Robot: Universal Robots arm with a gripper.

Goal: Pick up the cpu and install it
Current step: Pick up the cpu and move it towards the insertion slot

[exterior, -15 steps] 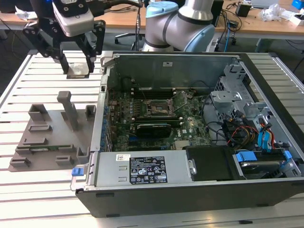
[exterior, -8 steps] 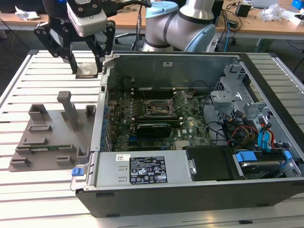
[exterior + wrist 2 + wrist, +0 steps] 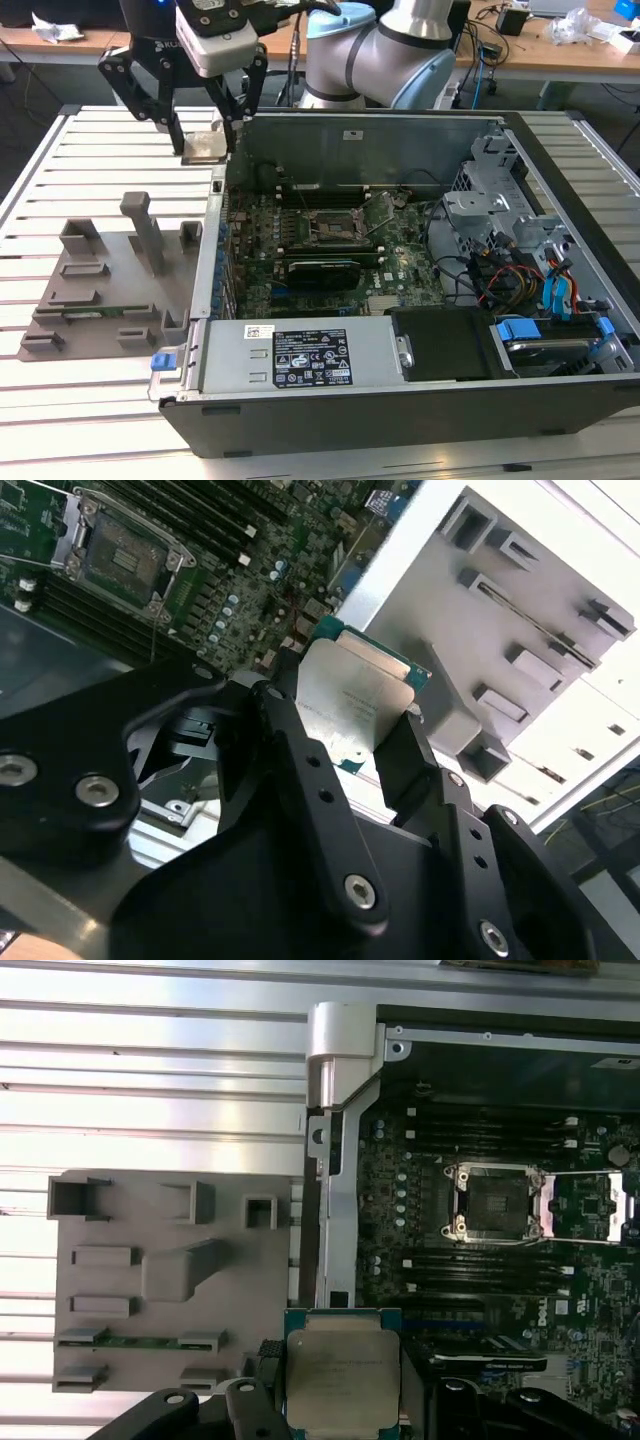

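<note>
You have the gripper (image 3: 205,140) clamped on the cpu (image 3: 203,147): its black fingers (image 3: 405,760) press against opposite edges of the chip, and the pale silvery top shows between them in both wrist views. In the exterior view the cpu hangs in the air above the slatted table (image 3: 60,400), just outside the far corner of the open computer case (image 3: 400,425) on the exterior view's left. The socket (image 3: 330,228) sits on the motherboard (image 3: 400,270) inside the case, well apart from the chip; the first wrist view shows its dark square frame (image 3: 492,1205). A grey fixture (image 3: 100,270) with upright blocks lies on the table beside the case, on the exterior view's left.
</note>
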